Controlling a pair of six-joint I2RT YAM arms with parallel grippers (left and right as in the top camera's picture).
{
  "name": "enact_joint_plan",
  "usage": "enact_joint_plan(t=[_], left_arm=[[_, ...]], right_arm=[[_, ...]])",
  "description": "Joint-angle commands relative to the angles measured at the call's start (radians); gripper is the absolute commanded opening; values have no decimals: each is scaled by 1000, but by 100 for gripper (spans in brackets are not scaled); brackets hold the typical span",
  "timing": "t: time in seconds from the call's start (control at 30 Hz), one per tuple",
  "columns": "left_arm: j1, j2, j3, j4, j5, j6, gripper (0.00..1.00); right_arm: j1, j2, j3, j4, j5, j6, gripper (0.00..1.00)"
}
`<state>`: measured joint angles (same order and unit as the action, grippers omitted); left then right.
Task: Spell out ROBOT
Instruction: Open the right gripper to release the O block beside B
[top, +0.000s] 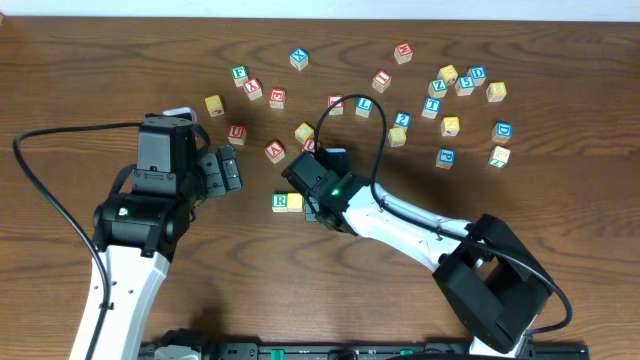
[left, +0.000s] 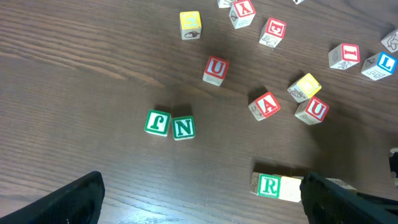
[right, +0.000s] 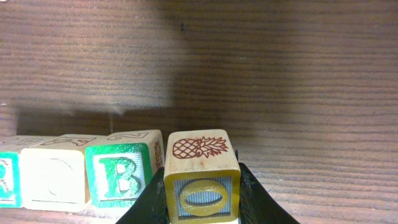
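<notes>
The right claw (right: 202, 200) is pinching the second O cube (right: 202, 158), a yellow-faced block with a pineapple on its upper side, one finger on each flank. It holds the block at the right end of the row being built in the middle of the worktop (right: 292, 74). Immediately left of it stands the B cube (right: 123, 175), then the first O cube (right: 53, 180), then the R cube (top: 281, 201). The held block sits close against the B, slightly nearer the camera than its neighbours. I cannot tell whether the two touch or whether it rests fully on the wood. The step in hand looks like setting down the fourth letter, with only T left. The next move calls for squaring the O with the row, spreading the fingers and backing off without nudging the B. Then a T must be fetched from the blue-faced cubes (top: 445, 156) scattered to the far right, whose letters I cannot read at this size. The right arm itself lies over the spot where T belongs. Just beyond the row sit a red A cube (top: 274, 150) and a loose yellow cube (top: 304, 131), close enough to be clipped on withdrawal. The left claw (top: 228, 170) hovers spread and empty to the left of the row. Green J and N cubes (left: 170, 124) stand together farther off.
</notes>
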<state>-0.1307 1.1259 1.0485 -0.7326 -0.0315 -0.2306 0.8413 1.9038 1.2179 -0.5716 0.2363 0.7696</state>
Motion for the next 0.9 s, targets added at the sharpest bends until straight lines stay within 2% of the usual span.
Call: enact_joint_plan(t=[0.0,0.87], left_arm=[[6,0,19,0,-2,9,98],[6,0,19,0,-2,9,98]], right_arm=[[4,-12,-4,0,-11,4,1],[4,4,-4,-34,42,39,1]])
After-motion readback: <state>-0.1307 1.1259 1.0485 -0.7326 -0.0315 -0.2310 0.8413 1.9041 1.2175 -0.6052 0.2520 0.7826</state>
